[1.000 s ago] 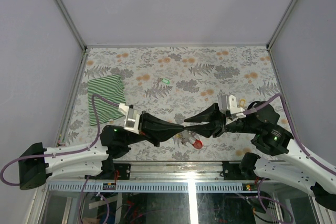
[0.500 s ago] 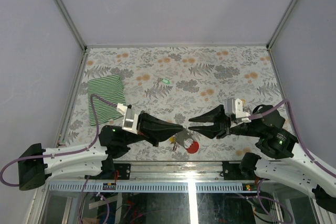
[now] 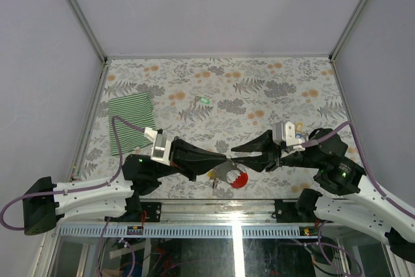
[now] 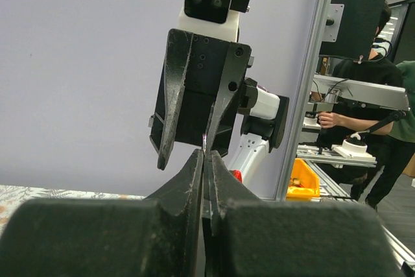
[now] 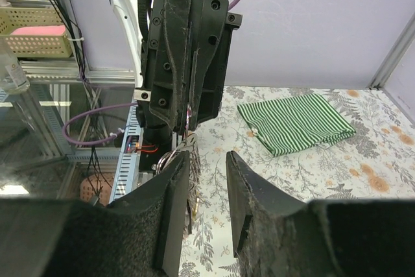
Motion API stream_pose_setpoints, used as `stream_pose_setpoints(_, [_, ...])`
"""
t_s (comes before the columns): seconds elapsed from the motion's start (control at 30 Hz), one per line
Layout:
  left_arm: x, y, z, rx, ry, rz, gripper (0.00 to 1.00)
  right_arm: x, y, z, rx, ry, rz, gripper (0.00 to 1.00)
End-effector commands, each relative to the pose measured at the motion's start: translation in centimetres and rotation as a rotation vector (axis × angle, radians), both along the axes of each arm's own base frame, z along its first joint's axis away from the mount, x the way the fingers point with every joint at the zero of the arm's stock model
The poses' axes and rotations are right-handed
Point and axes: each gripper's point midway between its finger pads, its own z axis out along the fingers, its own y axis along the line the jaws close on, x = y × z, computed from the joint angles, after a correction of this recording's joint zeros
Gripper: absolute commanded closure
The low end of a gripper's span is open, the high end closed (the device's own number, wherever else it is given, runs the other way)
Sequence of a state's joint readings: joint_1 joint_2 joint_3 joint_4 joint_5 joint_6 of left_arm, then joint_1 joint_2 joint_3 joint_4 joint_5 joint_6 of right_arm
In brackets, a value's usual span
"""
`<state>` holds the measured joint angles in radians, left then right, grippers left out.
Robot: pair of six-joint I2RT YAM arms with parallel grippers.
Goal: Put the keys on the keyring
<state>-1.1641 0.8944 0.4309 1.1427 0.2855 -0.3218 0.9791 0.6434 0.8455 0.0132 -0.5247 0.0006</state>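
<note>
The keyring [image 3: 233, 176] is hanging at the near middle of the table [image 3: 259, 82]. Its grey metal strip and red oval loop are dangling just under the spot where the two grippers are meeting. A few small keys [image 3: 213, 175] are hanging just to its left; whether they are already threaded onto it is too small to tell. In the right wrist view, thin wire rings are showing directly below the opposing fingertips.

The left gripper [image 3: 224, 159] is reaching in from the left and pinching fully closed. In its own wrist view a thin sliver of the keyring is sitting clamped between the two tips, so it is carrying the keyring above the table.

The right gripper [image 3: 240, 154] is pointing at it from the right, nearly tip to tip. Its jaws are standing partly apart with nothing between them. One of its fingers [image 5: 175, 205] is sitting just beside the hanging rings, but whether it is touching them is unclear.

Farther out, a lone green key [image 3: 203, 100] is lying on the flowered table surface, well apart from the grippers towards the far side. A green striped cloth [image 3: 130, 123] is lying flat at the left, beyond the left arm.
</note>
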Motion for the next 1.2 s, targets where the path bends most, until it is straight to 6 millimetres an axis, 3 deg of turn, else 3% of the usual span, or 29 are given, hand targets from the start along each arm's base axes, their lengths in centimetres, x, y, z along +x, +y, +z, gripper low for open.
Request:
stream_pose_setpoints(0.0, [-0.6,1.5,3.7,-0.125,-0.051,0.000,1.00,-0.6,0.2,2.2,0.069,-0.039,0.035,0.64])
stream_pose_setpoints(1.17, [0.0,1.5,3.3,-0.118,-0.031,0.026,1.00,-1.3,-0.2,3.5,0.113,-0.060,0.055,0.66])
